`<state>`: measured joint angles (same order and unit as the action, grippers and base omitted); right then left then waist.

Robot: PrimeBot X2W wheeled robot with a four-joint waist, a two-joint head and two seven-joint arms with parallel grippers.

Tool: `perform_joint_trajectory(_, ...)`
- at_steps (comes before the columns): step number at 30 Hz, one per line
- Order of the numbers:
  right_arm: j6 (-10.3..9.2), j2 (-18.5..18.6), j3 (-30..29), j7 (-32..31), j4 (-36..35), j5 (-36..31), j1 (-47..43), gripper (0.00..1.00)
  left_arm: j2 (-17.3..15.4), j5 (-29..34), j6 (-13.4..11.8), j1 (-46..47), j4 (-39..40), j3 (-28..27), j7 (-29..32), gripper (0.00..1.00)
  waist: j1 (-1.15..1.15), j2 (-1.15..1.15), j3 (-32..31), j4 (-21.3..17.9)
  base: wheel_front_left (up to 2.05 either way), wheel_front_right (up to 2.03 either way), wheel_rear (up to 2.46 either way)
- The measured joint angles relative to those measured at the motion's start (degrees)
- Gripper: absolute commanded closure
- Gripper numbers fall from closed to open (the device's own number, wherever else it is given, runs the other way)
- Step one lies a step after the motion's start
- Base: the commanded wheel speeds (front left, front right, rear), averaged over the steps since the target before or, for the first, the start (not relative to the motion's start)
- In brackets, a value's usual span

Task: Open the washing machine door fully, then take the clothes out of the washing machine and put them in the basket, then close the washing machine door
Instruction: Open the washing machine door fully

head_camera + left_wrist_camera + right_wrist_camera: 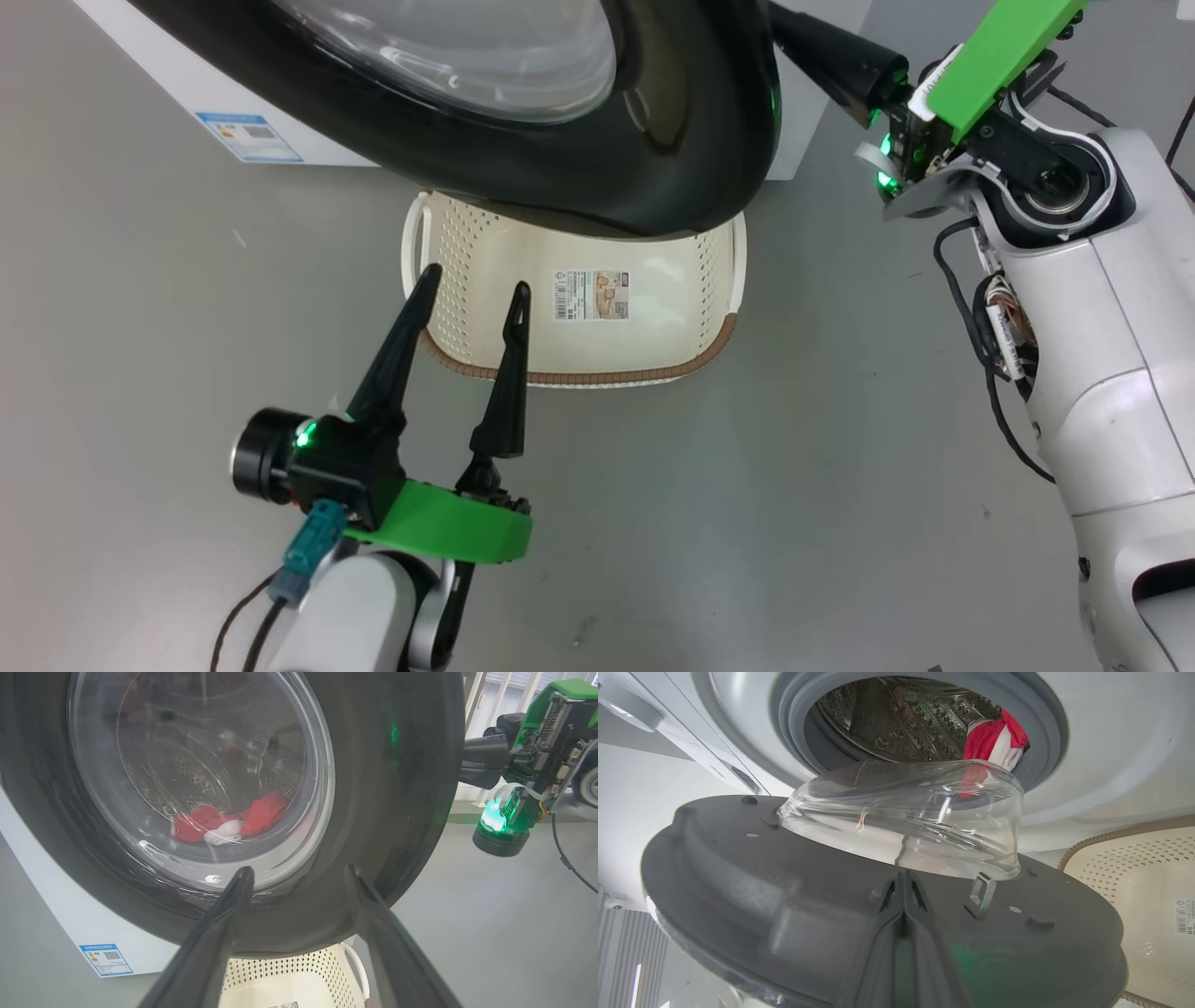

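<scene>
Washing machine [1111, 742]: white front-loader, drum exposed. Washing machine door [672, 140] is partly swung out and overhangs the far end of the basket [579, 376] on the floor. Clothes [992, 739], red and white, lie in the drum by the gasket. Right gripper [903, 882]: fingers pressed together, tips against the door's inner face beside the glass bowl. Left gripper [476, 280]: fingers spread, empty, over the basket's near-left rim.

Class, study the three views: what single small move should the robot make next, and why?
Probably swing the washing machine door wider with the right gripper, whose shut fingers lie against its inner face. The door stands only part open, hanging over the basket and in front of the clothes in the drum.
</scene>
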<state>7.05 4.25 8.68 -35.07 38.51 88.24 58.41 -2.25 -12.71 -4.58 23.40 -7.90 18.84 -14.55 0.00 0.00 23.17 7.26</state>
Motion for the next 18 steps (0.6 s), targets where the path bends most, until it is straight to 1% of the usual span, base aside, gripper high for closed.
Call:
perform_joint_trajectory(2,0.0,-0.18,-0.34,2.35,-1.09,-0.15,-0.3,1.0,-0.02,-0.02,0.0,-0.02,0.08,-0.12,0.0,0.0,0.0,0.0,-0.02,-0.15,0.0,0.0,0.0)
perform_joint_trajectory(4,0.0,0.11,-0.48,5.75,-3.03,-1.79,-0.71,1.0,-0.02,-1.07,0.08,-0.08,0.57,-0.47,0.0,0.0,0.0,0.0,-0.08,-0.34,0.0,0.0,0.0)
perform_joint_trajectory(5,0.0,0.53,-0.42,7.75,-3.86,-3.49,-0.9,0.82,-0.03,-1.55,0.08,-0.12,0.75,-0.6,0.0,0.0,0.0,0.0,-0.1,-0.45,0.0,0.0,0.0)
perform_joint_trajectory(6,0.0,0.92,-0.54,9.45,-5.02,-4.48,-1.24,0.57,-0.04,-1.59,0.08,-0.23,0.88,-0.74,0.0,0.0,0.0,0.0,-0.11,-0.55,0.0,0.0,0.0)
perform_joint_trajectory(7,0.0,1.23,-0.84,10.99,-6.1,-4.82,-1.69,0.5,-0.03,-1.6,0.08,-0.39,1.09,-0.81,0.0,0.0,0.0,0.0,-0.12,-0.64,0.0,0.0,0.0)
perform_joint_trajectory(8,0.0,1.62,-0.8,12.88,-7.25,-5.98,-2.32,0.33,-0.02,-1.64,0.08,-0.62,1.31,-0.92,0.0,0.0,0.0,0.0,-0.12,-0.72,0.0,0.0,0.0)
perform_joint_trajectory(9,0.0,2.23,-0.45,15.11,-8.67,-7.88,-3.07,0.11,-0.03,-2.03,0.09,-0.85,1.61,-1.09,0.0,0.0,0.0,0.0,-0.11,-0.81,0.0,0.0,0.0)
perform_joint_trajectory(10,0.0,3.25,0.42,17.44,-10.43,-10.46,-3.86,0.0,-0.03,-2.5,0.1,-1.05,1.92,-1.35,0.0,0.0,0.0,0.0,-0.08,-0.91,0.0,0.0,0.0)
perform_joint_trajectory(15,0.01,8.11,4.86,29.66,-17.47,-22.13,-8.42,0.0,-0.03,-2.77,0.13,-1.26,2.57,-2.04,0.0,0.0,0.0,0.0,0.02,-1.5,0.0,0.0,0.0)
perform_joint_trajectory(18,0.01,9.47,6.33,35.62,-18.87,-26.61,-11.51,0.0,-0.05,-2.77,0.08,-1.5,2.87,-2.48,0.0,0.0,0.0,0.0,-0.03,-1.99,0.0,0.0,0.0)
